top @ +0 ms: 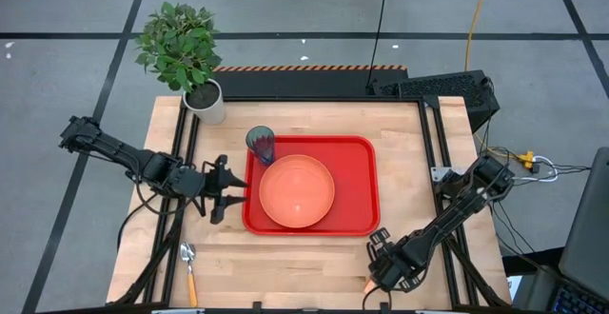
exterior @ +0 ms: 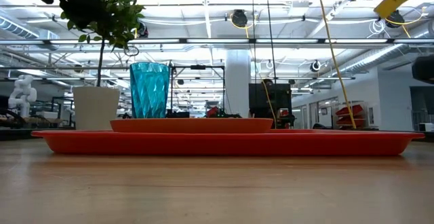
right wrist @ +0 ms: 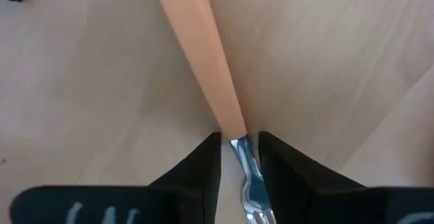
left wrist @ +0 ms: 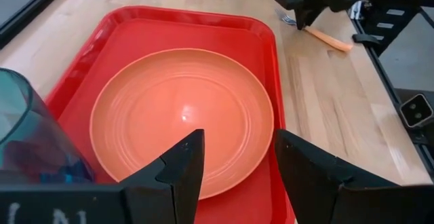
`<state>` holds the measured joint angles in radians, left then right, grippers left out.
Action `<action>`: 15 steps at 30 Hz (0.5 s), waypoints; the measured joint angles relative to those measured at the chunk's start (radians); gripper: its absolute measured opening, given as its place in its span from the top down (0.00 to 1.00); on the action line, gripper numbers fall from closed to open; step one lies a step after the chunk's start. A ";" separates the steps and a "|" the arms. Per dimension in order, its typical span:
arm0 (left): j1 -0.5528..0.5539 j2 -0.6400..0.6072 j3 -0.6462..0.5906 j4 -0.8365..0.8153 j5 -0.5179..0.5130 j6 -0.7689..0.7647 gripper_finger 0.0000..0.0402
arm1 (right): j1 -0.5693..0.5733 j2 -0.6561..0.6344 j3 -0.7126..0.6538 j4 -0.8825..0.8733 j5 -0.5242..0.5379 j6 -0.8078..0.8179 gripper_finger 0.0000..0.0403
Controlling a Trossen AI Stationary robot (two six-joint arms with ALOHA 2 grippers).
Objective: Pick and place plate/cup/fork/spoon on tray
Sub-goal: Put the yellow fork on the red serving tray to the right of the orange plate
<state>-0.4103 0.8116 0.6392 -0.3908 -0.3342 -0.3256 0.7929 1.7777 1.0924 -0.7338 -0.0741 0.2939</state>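
The red tray (top: 362, 186) lies mid-table. On it sit the salmon-orange plate (top: 297, 191) and, at its far left corner, the upright teal cup (top: 262, 145). My left gripper (top: 233, 192) is open and empty just left of the tray, level with the plate (left wrist: 183, 115). My right gripper (top: 376, 274) is near the front edge at the right, pointing down, closing on the fork (right wrist: 203, 54). The spoon (top: 188, 266) lies flat on the table at the front left. My right gripper is about to pinch the fork's metal neck (right wrist: 243, 149), just past the end of the orange-tan handle, between its two fingers. The fingers come from above and lie across the fork. The fork looks flat on the table, handle (left wrist: 329, 39) toward the near edge.
A white pot with a green plant (top: 205, 100) stands at the table's far left corner. Dark frame rails (top: 433, 133) run along the table's right side. Bare wood (top: 285, 266) lies between the tray and the near edge.
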 joint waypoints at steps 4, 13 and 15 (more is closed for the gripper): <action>0.000 0.000 0.000 0.000 -0.008 0.000 0.55 | 0.000 0.007 0.000 -0.002 0.003 -0.003 0.83; 0.000 0.000 0.000 0.000 -0.008 -0.001 0.55 | 0.000 0.004 -0.001 -0.011 0.000 0.032 0.98; 0.000 0.000 0.000 0.000 -0.008 -0.003 0.55 | 0.000 -0.007 -0.001 -0.008 0.000 0.048 0.98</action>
<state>-0.4103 0.8116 0.6388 -0.3905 -0.3424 -0.3282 0.7933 1.7703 1.0916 -0.7422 -0.0744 0.3419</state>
